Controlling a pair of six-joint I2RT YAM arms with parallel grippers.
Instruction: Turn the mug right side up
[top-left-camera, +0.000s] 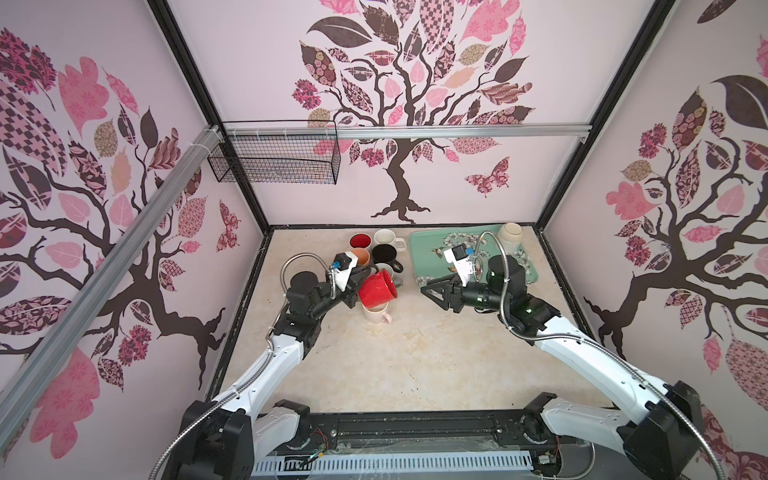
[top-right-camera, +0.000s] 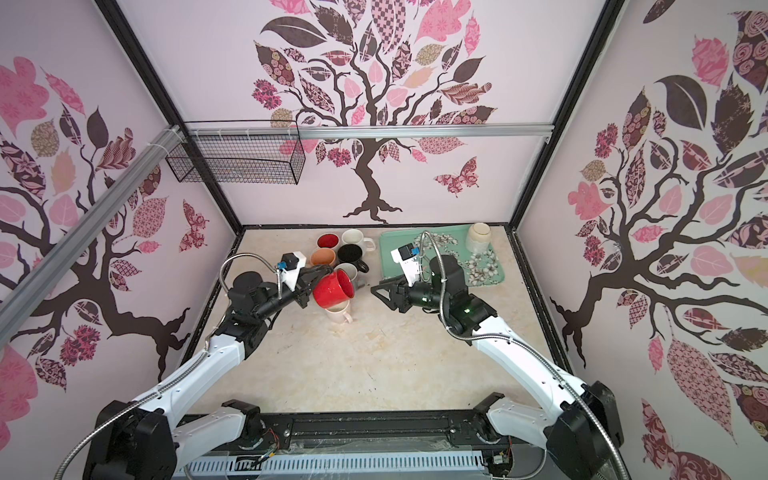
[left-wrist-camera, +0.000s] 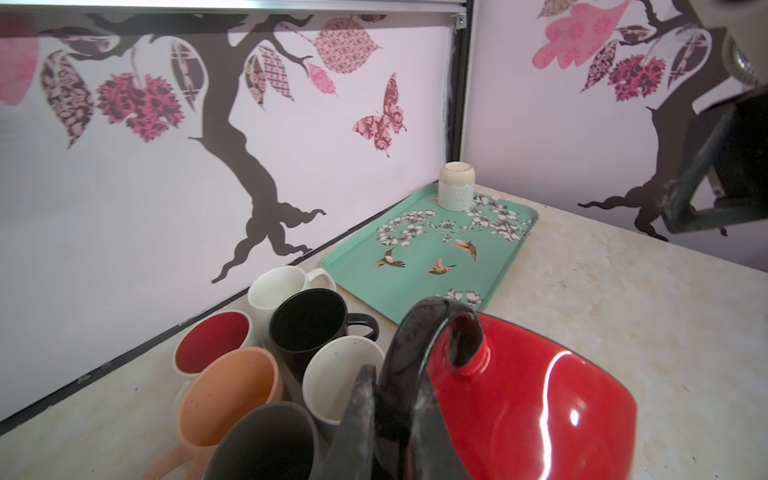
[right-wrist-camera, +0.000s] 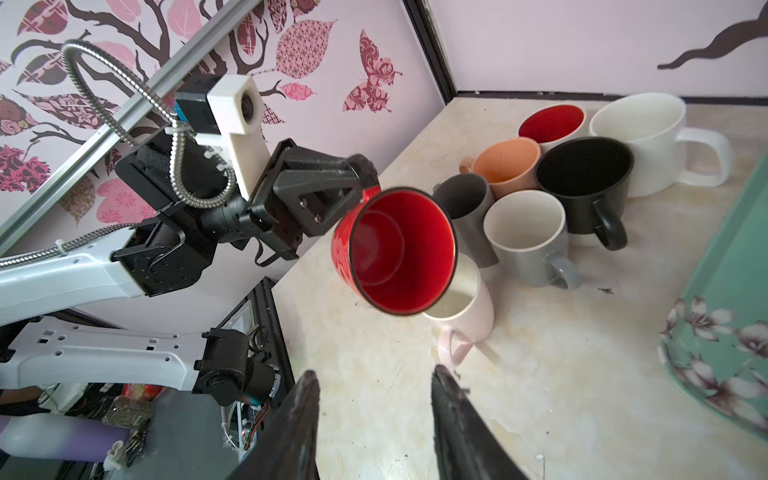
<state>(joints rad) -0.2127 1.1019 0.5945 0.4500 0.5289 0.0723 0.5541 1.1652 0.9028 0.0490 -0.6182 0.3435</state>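
Right wrist view showed inside the red mug (right-wrist-camera: 399, 249) — left wrist only its glossy outside — clamped in the left end effector (right-wrist-camera: 363, 183); right end effector (right-wrist-camera: 374, 378) stood parted, empty.

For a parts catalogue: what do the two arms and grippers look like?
The left arm and right arm have white shells with black joints. A ribbed silver conduit loops to each white-and-blue wrist camera mount. The left gripper and right gripper are black, with triangular open-framed fingers. Green lights glow on the right arm.
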